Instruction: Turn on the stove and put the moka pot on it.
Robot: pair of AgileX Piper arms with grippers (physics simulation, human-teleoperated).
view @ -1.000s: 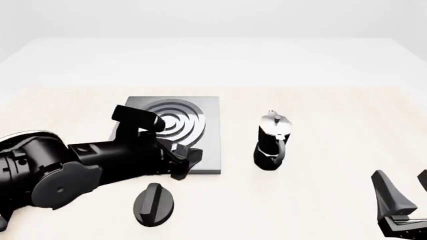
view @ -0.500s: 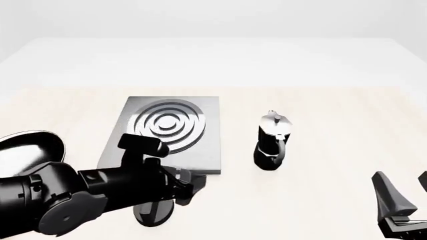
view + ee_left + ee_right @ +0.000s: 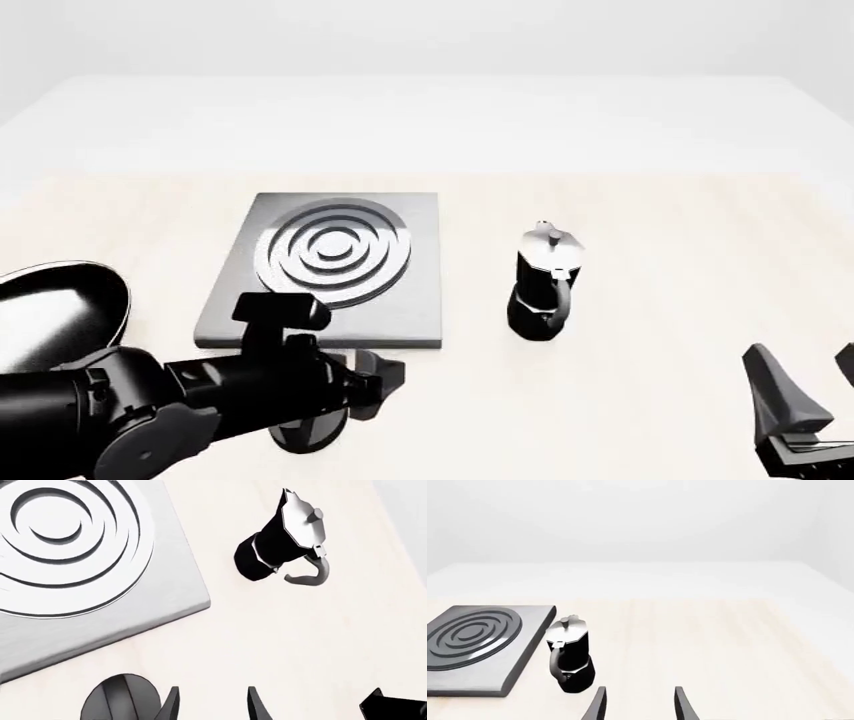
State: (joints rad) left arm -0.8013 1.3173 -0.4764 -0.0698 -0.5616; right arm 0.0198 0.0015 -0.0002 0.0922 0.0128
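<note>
Moka pot (image 3: 545,285) right of the stove (image 3: 327,265); knob (image 3: 307,430) just before it (under the left arm).

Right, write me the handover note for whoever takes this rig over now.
Left end effector: open, holding nothing, low over the table beside the black oval knob, which lies just in front of the stove; not on the knob yet.
Right end effector: open, holding nothing, parked near the table's right front, well short of the pot.
Flat square grey metal stove with ringed burner: burner bare.
Small black faceted moka pot with silver lid: upright on the table, right of the stove, apart from it.
Done: nothing visible.
Left: turn the knob, then grasp the pot and set it on the burner.
</note>
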